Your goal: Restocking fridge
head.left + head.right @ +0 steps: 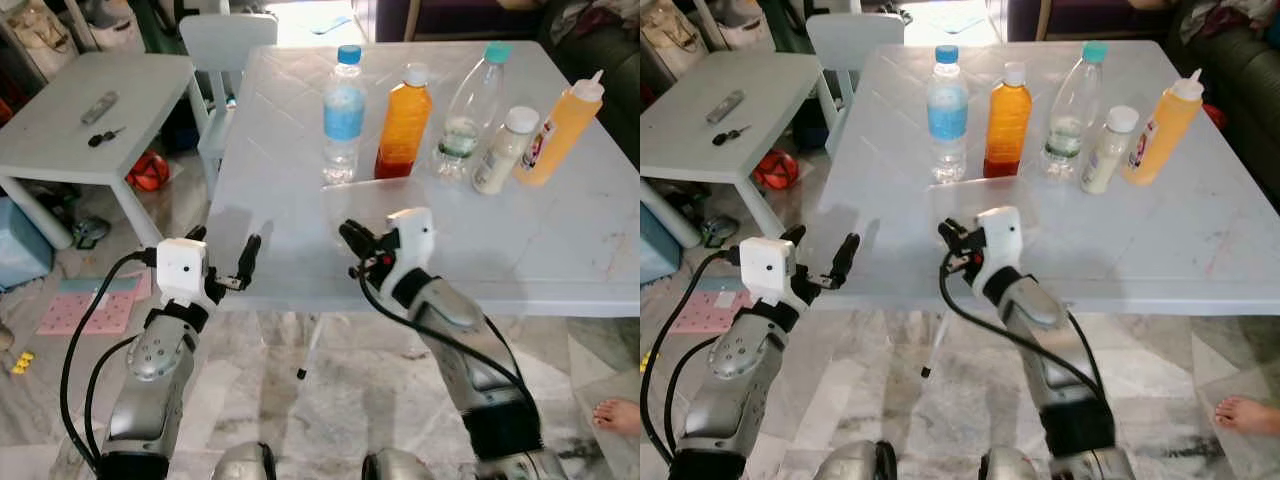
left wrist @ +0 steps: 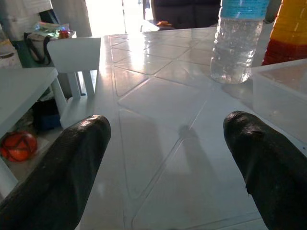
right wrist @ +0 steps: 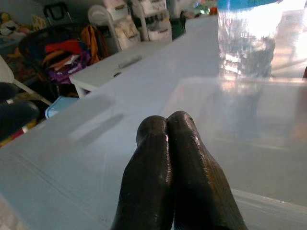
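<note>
On the white table (image 1: pixel 280 150) stand a blue-labelled water bottle (image 1: pixel 344 115), an orange juice bottle (image 1: pixel 404 120), a clear bottle with a teal cap (image 1: pixel 467 110), a small white bottle (image 1: pixel 503 150) and a yellow squeeze bottle (image 1: pixel 560 130). In front of them lies a clear plastic container (image 1: pixel 975 205). My right gripper (image 1: pixel 352 245) is shut with nothing in it, its tips at the container's near left corner (image 3: pixel 240 124). My left gripper (image 1: pixel 225 255) hovers open at the table's near left edge, its fingers (image 2: pixel 62 167) spread wide over bare tabletop.
A low white side table (image 1: pixel 60 140) at the left carries a remote (image 1: pixel 99 106) and keys (image 1: pixel 103 136). A white chair (image 1: pixel 225 45) stands behind the main table, and a red ball (image 1: pixel 150 170) lies under the side table. A person's foot (image 1: pixel 615 415) rests on the floor at the right.
</note>
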Controlling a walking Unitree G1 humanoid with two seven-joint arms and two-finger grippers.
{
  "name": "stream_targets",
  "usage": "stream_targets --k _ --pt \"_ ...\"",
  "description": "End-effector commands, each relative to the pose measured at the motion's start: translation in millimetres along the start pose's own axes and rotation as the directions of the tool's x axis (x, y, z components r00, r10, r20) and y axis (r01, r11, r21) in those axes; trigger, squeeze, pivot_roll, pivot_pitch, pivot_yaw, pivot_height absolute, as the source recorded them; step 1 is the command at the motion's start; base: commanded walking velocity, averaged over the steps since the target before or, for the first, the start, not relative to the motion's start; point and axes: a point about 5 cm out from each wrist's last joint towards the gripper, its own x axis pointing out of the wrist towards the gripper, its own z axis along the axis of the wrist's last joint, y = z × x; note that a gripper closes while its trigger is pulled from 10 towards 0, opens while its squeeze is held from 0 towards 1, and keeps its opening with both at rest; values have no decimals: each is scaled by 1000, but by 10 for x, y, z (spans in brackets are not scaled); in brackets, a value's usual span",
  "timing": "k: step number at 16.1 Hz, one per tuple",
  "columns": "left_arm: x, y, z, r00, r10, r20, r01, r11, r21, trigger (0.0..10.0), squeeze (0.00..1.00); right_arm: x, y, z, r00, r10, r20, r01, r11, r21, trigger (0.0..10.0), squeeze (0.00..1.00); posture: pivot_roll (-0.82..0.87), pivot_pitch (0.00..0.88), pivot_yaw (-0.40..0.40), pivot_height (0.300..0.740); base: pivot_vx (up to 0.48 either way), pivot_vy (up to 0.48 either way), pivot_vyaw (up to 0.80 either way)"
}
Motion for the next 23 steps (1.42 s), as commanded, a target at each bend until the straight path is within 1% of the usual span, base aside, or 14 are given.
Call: stream_targets --k 1,2,4,6,7,8,9,10,13,15,17,20,23 --pt "-24 10 -42 1000 0 -21 0 1000 11 10000 0 -12 59 51 1000 25 13 -25 1000 -9 10000 867 -50 72 41 740 0 0 0" --pt "-27 12 -44 1000 1 -21 -1 1000 11 10000 0 -77 102 29 1000 24 19 -23 999 -32 10000 1000 -50 74 40 740 0 0 0" --pt "-28 16 -45 1000 3 -23 -3 1000 11 10000 0 -153 126 15 999 -13 41 17 995 -95 10000 1000 -51 75 41 740 0 0 0" --pt "-24 20 -44 1000 2 -23 -2 1000 12 10000 0 -204 114 53 993 -83 81 94 984 -151 10000 1000 -51 74 42 740 0 0 0" --pt "-20 27 -45 1000 3 -24 -3 1000 14 10000 0 -252 60 94 981 -159 114 177 969 -172 10000 1000 -52 71 44 740 0 0 0" --pt "-17 29 -46 1000 3 -24 -3 1000 14 10000 0 -278 15 108 969 -209 129 230 958 -174 10000 1000 -53 69 44 740 0 0 0" --pt "-6 32 -42 1000 2 -22 -2 1000 16 10000 0 -376 -124 113 929 -339 150 361 919 -158 10000 1000 -54 66 45 740 0 0 0" --pt "2 36 -42 1000 2 -22 -2 1000 16 10000 0 -414 -170 110 913 -376 157 398 905 -151 10000 1000 -56 64 47 740 0 0 0" --pt "21 37 -37 1000 -1 -20 1 1000 17 10000 0 -490 -226 112 887 -427 176 455 872 -179 10000 1000 -58 58 51 740 0 0 0" --pt "28 36 -38 1000 -2 -19 3 1000 17 10000 0 -551 -272 140 850 -484 207 521 829 -204 10000 1000 -60 54 51 740 0 0 0" --pt "41 38 -40 1000 -3 -19 4 1000 19 10000 0 -587 -262 162 837 -493 238 544 795 -269 10000 1000 -61 51 53 740 0 0 0" --pt "54 39 -40 1000 -5 -19 5 1000 19 10000 0 -605 -326 151 815 -532 229 576 783 -235 10000 1000 -62 49 55 740 0 0 0" --pt "34 36 -50 1000 -9 -26 9 1000 19 10000 0 -594 -487 201 795 -568 213 602 780 -171 10000 1000 -60 62 64 740 0 0 0"
